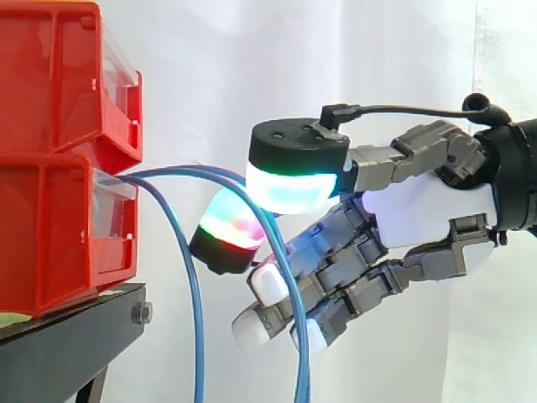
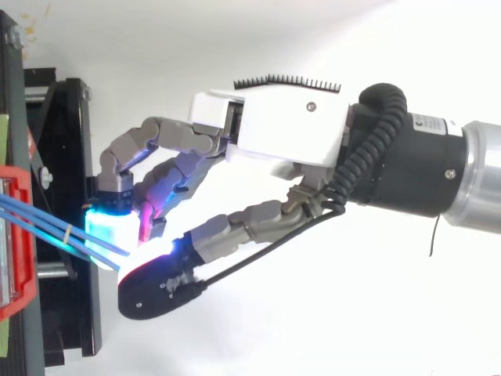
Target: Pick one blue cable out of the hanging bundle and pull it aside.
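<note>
Thin blue cables (image 2: 43, 219) come out between the stacked red bins (image 1: 50, 227), arch to the right and hang down. One blue cable (image 1: 196, 319) drops straight near the stand. Another blue cable (image 1: 294, 336) is drawn further right, running under the cyan-glowing thumb pad (image 1: 294, 189) and in front of the lower fingers. My hand (image 1: 428, 210) reaches in from the right with its fingers curled. The thumb and a finger with a red-green glowing pad (image 1: 228, 227) close on that cable. In the top view the cables end between these pads of the hand (image 2: 290, 129).
The red bins rest on a black stand (image 1: 67, 336) at the left, seen from above as a black frame (image 2: 78, 157). A white curtain hangs behind. Open space lies to the right of and below the bins.
</note>
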